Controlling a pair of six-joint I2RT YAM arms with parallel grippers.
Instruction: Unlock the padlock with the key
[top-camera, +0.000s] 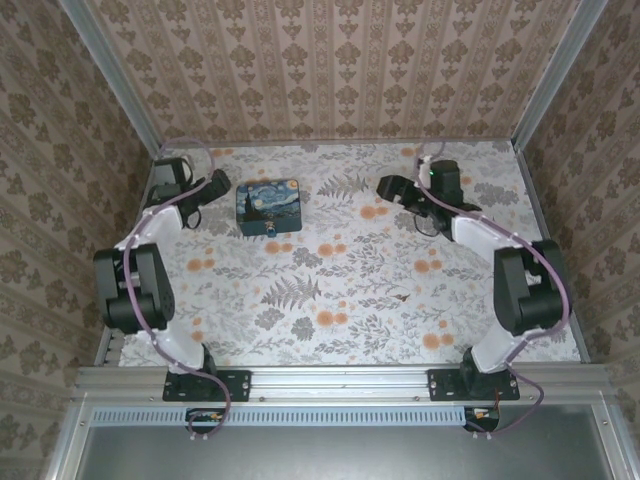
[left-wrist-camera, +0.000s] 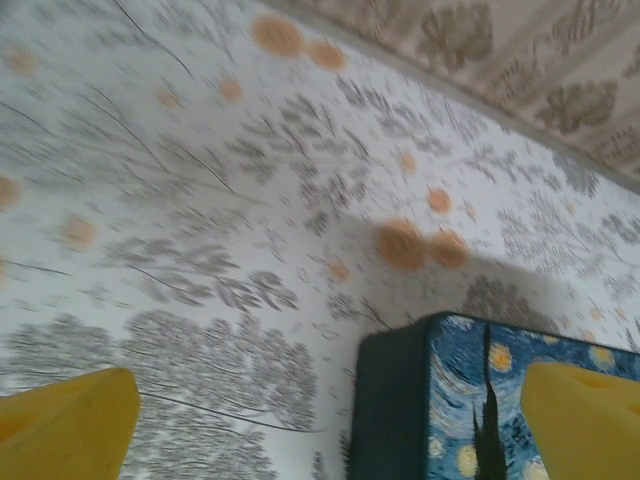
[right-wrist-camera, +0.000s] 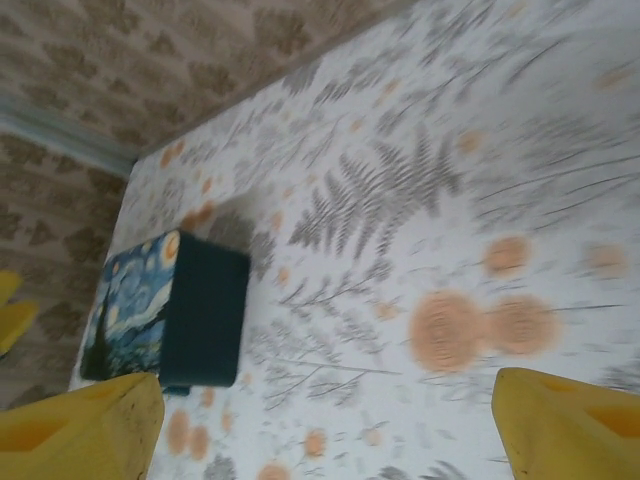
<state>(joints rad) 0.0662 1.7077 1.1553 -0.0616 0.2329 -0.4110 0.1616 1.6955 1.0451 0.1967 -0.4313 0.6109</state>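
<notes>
The padlock (top-camera: 272, 231) is a tiny dark bluish thing with a metallic glint, hanging at the front edge of the Starry-Night box (top-camera: 270, 206). In the right wrist view the padlock (right-wrist-camera: 177, 390) peeks out under the box's near corner. A thin dark sliver lying on the cloth right of centre looks like the key (top-camera: 403, 296). My left gripper (top-camera: 217, 183) hovers just left of the box, open, with the box corner (left-wrist-camera: 470, 400) by its right finger. My right gripper (top-camera: 389, 187) is at the back right, apart from the box, open and holding nothing.
The table is covered by a floral cloth (top-camera: 340, 300) and walled in by patterned panels on three sides. Purple cables run along both arms. A metal rail (top-camera: 340, 382) carries the arm bases at the near edge.
</notes>
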